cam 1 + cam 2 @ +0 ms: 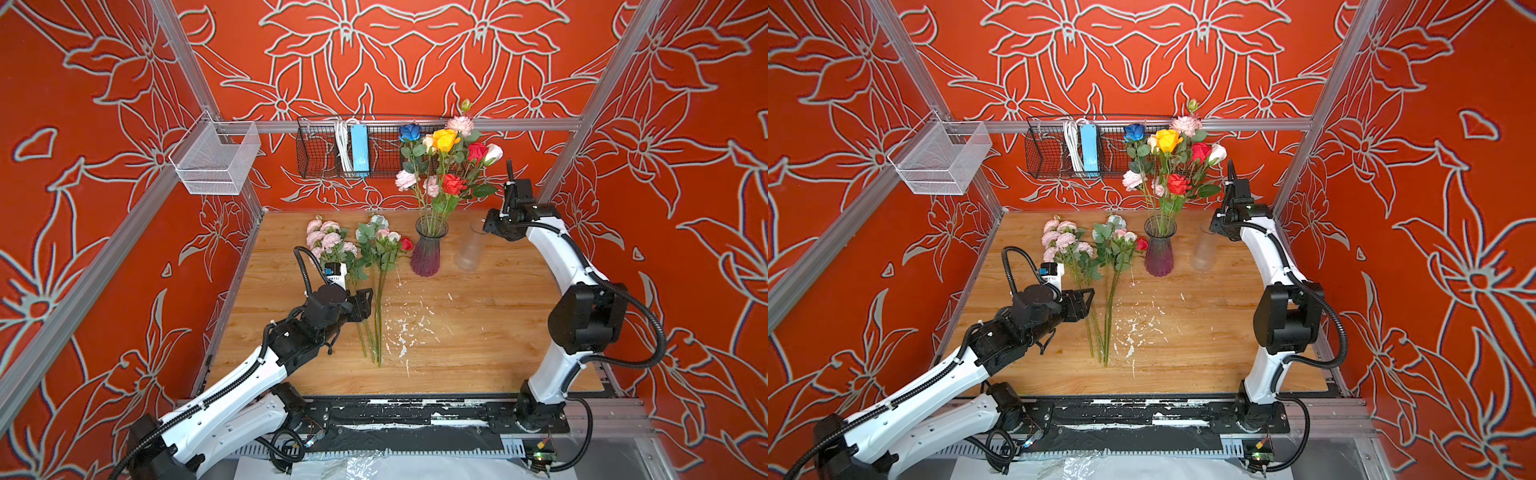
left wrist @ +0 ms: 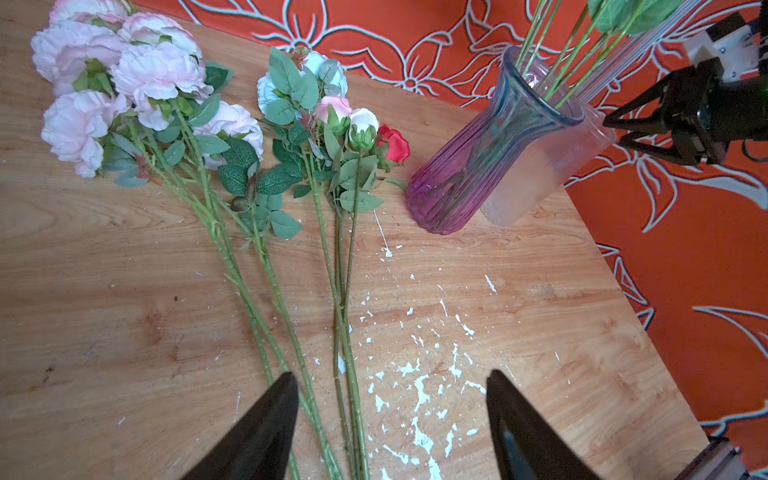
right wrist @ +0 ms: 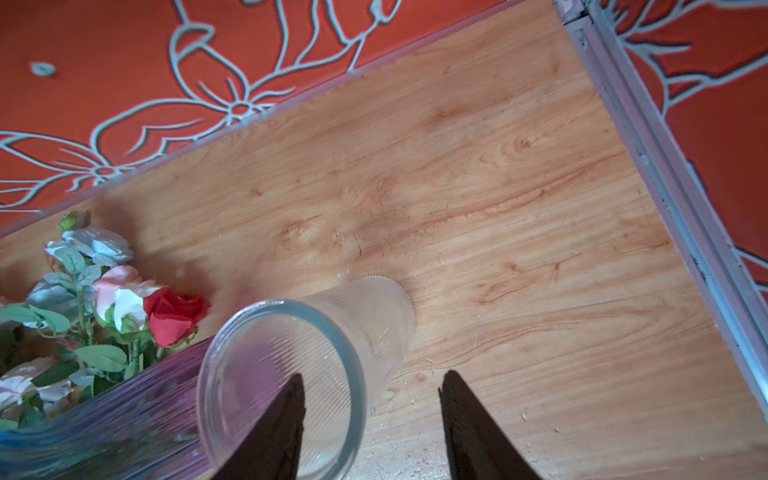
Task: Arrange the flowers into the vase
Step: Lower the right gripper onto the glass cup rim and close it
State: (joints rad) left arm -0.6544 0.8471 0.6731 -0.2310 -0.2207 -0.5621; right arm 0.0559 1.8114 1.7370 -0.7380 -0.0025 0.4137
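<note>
Left gripper: fingers spread wide, holding nothing, held well above the table. The stems of the loose flowers lie flat on the wood. They run lengthwise through the gap between the fingers, crowded toward one finger, and one stem passes right beside it. The blooms lie ahead of the fingertips, well apart from them. Right gripper: fingers likewise apart, gripping nothing. One fingertip shows across the mouth of an empty clear vase and the other is over bare wood, so the vase wall appears between them; contact cannot be confirmed. The purple vase stands just beside the clear one, on the side away from the right fingers, and already carries an upright bouquet. Assessment: the step in hand is taking hold of the clear vase with the right gripper. The next move calls for closing those fingers firmly on the clear vase's rim, then moving that vase. Noted risk for picking flowers later: the stems lie close together, so two may be caught at once.
</note>
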